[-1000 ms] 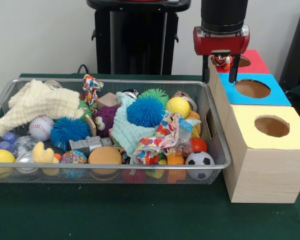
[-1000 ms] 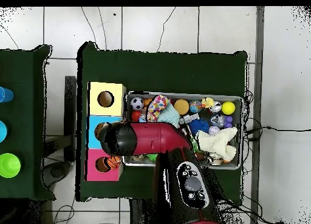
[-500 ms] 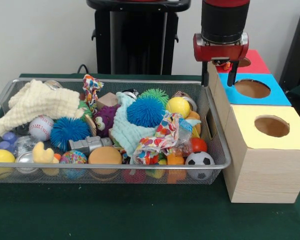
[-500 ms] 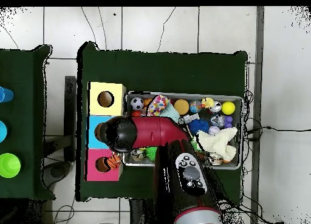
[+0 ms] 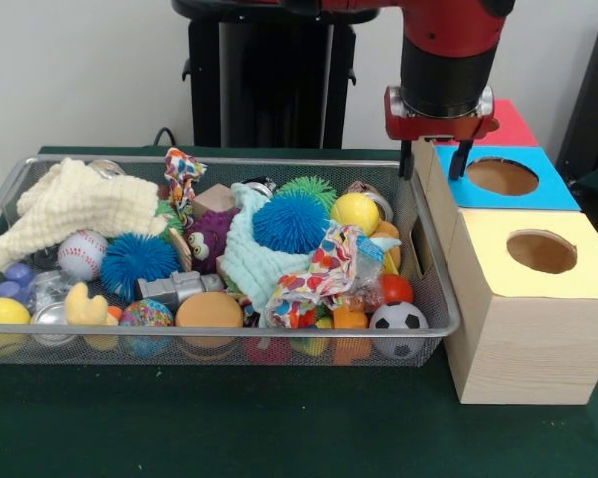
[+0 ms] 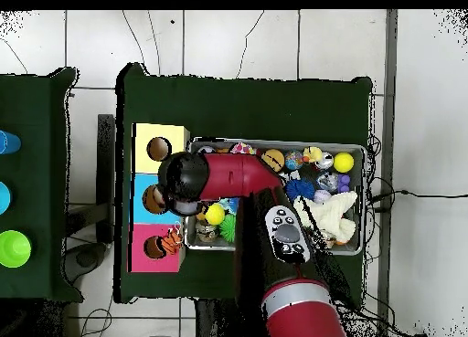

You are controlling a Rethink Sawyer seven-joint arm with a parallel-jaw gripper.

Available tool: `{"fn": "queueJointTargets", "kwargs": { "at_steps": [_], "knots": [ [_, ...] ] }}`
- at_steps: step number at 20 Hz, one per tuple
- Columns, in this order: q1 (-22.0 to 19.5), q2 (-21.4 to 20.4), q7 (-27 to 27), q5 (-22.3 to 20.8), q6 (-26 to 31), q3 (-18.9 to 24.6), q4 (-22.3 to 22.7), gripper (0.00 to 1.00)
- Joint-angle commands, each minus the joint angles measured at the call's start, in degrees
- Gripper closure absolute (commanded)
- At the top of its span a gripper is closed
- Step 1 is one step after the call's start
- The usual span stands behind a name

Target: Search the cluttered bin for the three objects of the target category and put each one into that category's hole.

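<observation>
Your red-and-black gripper [image 5: 433, 167] hangs released and empty, upper right; an orange toy [image 6: 169, 246] sits at the edge of the red box's hole [image 6: 157, 247], so more remain in the wire mesh bin [image 5: 431, 317].

Pale wall [image 5: 80, 70], white tiled floor [image 6: 238, 41], green table [image 5: 229, 428].

Front cam facing low across table, close on wire bin [image 5: 419, 299]; overhead cam looking straight down, farther; both sharing bin [image 6: 366, 201].

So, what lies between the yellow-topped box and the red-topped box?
The blue-topped box stands between the yellow-topped box and the red-topped box; the front view shows it.
</observation>
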Motion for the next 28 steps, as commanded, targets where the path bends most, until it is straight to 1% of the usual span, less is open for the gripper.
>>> {"fn": "queueJointTargets", "kwargs": {
  "at_steps": [1, 3, 8, 13, 15, 17, 18, 19, 20, 21, 22, 24, 28],
  "knots": [
    [-0.98, 7.95, -6.20, -2.91, 3.89, 5.23, -10.59, 0.00],
    [-1.02, 8.99, -6.63, -3.18, 4.42, 5.57, -12.12, 0.00],
    [-1.09, 8.96, -6.78, -4.06, 3.92, 5.80, -12.36, 0.00],
    [-1.85, 7.05, -7.13, -4.37, 1.55, 6.52, -9.71, 0.00],
    [-2.29, 5.09, -7.24, -4.29, 0.65, 6.81, -7.58, 0.00],
    [-2.59, 2.56, -6.64, -3.93, -0.45, 6.86, -4.32, 0.00],
    [-3.01, 1.39, -6.37, -3.49, -1.48, 7.15, -1.94, 0.00],
    [-3.71, -1.91, -6.18, -2.66, -2.61, 7.54, 2.73, 0.00],
    [-3.97, -4.30, -5.76, -2.53, -3.71, 7.49, 5.84, 0.00],
    [-4.14, -5.44, -5.48, -2.63, -4.58, 7.52, 7.38, 0.00],
    [-4.54, -7.17, -4.91, -2.26, -5.80, 7.68, 10.14, 0.00],
    [-5.02, -10.05, -4.00, -2.17, -8.38, 7.92, 14.28, 0.00],
    [-5.98, -14.24, -3.11, -1.95, -11.58, 8.57, 20.16, 0.00]
  ]
}}
